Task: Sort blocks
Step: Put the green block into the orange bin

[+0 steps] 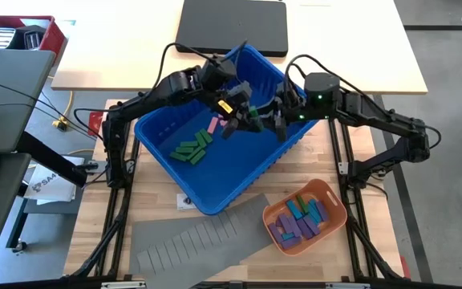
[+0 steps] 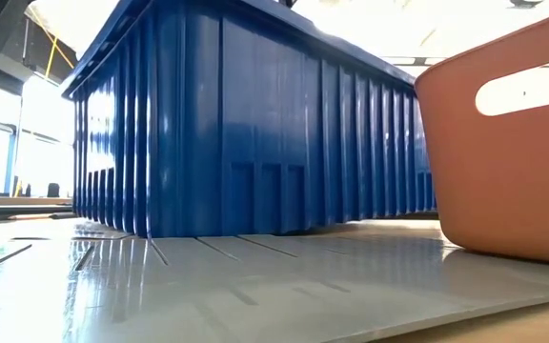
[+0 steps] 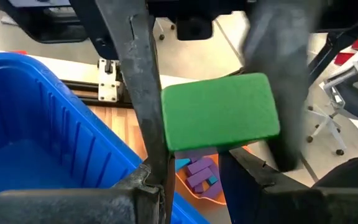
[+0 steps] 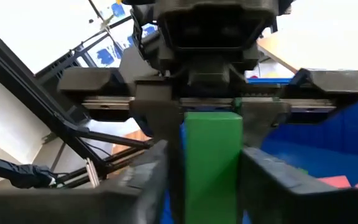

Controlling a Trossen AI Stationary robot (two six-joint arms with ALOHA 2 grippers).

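Note:
A green block (image 3: pixel 219 112) hangs above the blue bin (image 1: pixel 215 189), between both grippers, which face each other over the bin's far half. My left gripper (image 1: pixel 229 107) comes from the left and my right gripper (image 1: pixel 257 116) from the right; the left is shut on the block, the right is still closing around it. Several more green blocks (image 1: pixel 191 150) and pink blocks (image 1: pixel 215 124) lie on the bin's floor. Purple and blue blocks (image 1: pixel 299 218) lie in the orange tray (image 1: pixel 327 186) near the front right. My left gripper pinches the green block between its two fingers (image 4: pixel 157 121), one on each side of the block's end (image 4: pixel 210 124) nearest that gripper. It comes roughly level from the table's left. The block is lifted clear above the bin. My right gripper has its two fingers (image 3: pixel 143 106) closing on the block's two opposite long sides (image 3: pixel 169 118), coming roughly level from the table's right. In its own wrist view the fingers stand on either side of the block (image 4: pixel 232 180). How far back the block reaches does not show.
A grey slotted sheet (image 1: pixel 191 241) lies in front of the bin, partly under it and beside the tray. A dark flat case (image 1: pixel 231 24) lies on the pale tabletop behind the bin. In the low view the bin's wall (image 2: pixel 255 124) and the tray (image 2: pixel 503 143) fill the sight.

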